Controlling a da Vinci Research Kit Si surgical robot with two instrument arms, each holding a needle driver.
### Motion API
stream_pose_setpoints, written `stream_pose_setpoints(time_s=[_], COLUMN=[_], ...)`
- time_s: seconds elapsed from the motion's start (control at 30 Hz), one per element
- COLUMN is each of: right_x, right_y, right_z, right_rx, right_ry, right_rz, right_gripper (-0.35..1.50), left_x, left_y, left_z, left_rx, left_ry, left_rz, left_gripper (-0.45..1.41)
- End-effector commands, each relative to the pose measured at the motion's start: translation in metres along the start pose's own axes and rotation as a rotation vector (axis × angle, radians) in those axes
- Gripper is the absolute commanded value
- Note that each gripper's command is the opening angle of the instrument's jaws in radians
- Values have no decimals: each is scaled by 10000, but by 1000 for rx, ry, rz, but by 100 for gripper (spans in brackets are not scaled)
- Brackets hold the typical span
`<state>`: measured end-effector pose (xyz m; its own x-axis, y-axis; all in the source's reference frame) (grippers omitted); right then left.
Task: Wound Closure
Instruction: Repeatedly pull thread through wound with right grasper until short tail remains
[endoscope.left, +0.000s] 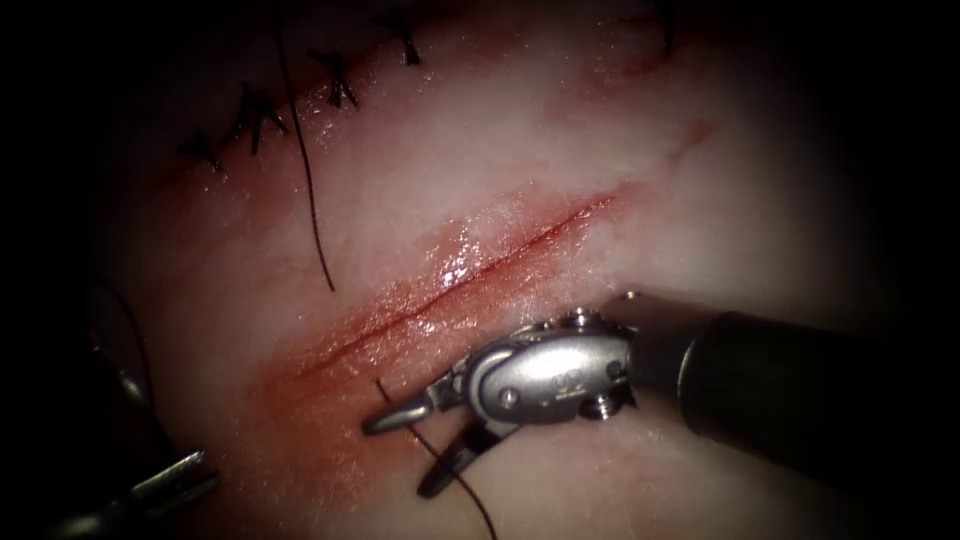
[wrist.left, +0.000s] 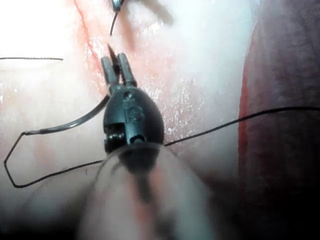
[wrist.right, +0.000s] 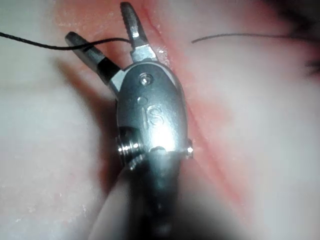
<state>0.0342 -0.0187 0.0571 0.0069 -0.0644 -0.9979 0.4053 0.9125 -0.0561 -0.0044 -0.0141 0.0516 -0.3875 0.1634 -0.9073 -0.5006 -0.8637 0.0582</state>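
Note:
The open cut (endoscope.left: 480, 265) runs slantwise across the tissue (endoscope.left: 620, 120), with red fluid along its edges. My right tool (endoscope.left: 397, 457) lies on the right side of the cut, its jaws open astride the dark thread (endoscope.left: 455, 480), which rises from the tissue there. The right wrist view shows these open jaws (wrist.right: 97, 22) with the thread (wrist.right: 30, 44) crossing between them. My left tool (endoscope.left: 195, 475) sits low at the left. In its wrist view the left tool (wrist.left: 116, 67) is shut on the curved needle (wrist.left: 65, 125) near one end, outside the tissue, with thread (wrist.left: 225, 125) trailing from it.
A second cut (endoscope.left: 300, 95), closed with several dark stitches, lies at the upper left. A thread runs down past it into the tissue beside the open cut. The right tool's dark shaft (endoscope.left: 800, 390) crosses the lower right.

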Motion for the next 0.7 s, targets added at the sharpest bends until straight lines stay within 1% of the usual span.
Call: stream_pose_setpoints(time_s=[0.03, 0.17, 0.33, 0.4, 0.47, 0.5, 0.53, 0.6, 0.63, 0.7], right_x=[-9, -20, -34, -37, -37, -37, -36, -36, -37, -37], right_y=[11, 20, 32, 33, 31, 30, 29, 28, 28, 29], right_z=[13, 20, 12, 10, 10, 9, 9, 8, 7, 7], right_rx=[-6, -7, -23, -25, -8, 1, 2, 23, 39, 60], right_ry=[-3, -1, -13, -16, 0, 9, 10, 26, 31, 12], right_rz=[-9, -19, -7, -6, -8, -9, -10, -18, -30, -41], right_gripper=[128, 123, 116, 106, 73, 64, 51, -35, -35, -35], left_x=[-4, -4, -5, -5, -4, -4, -4, -4, -4, -3], left_y=[0, 0, 0, 0, 0, 0, 0, 0, 0, 0], left_z=[8, 7, 5, 4, 5, 5, 4, 4, 3, 4], left_rx=[0, 0, -1, -1, 0, 0, 0, 0, 0, 0], left_ry=[2, 2, 3, 3, 2, 2, 2, 2, 2, 2], left_rz=[1, 1, 2, 2, 2, 2, 3, 3, 3, 2], left_gripper=[-45, -45, -45, -45, -45, -45, -45, -45, -45, -45])
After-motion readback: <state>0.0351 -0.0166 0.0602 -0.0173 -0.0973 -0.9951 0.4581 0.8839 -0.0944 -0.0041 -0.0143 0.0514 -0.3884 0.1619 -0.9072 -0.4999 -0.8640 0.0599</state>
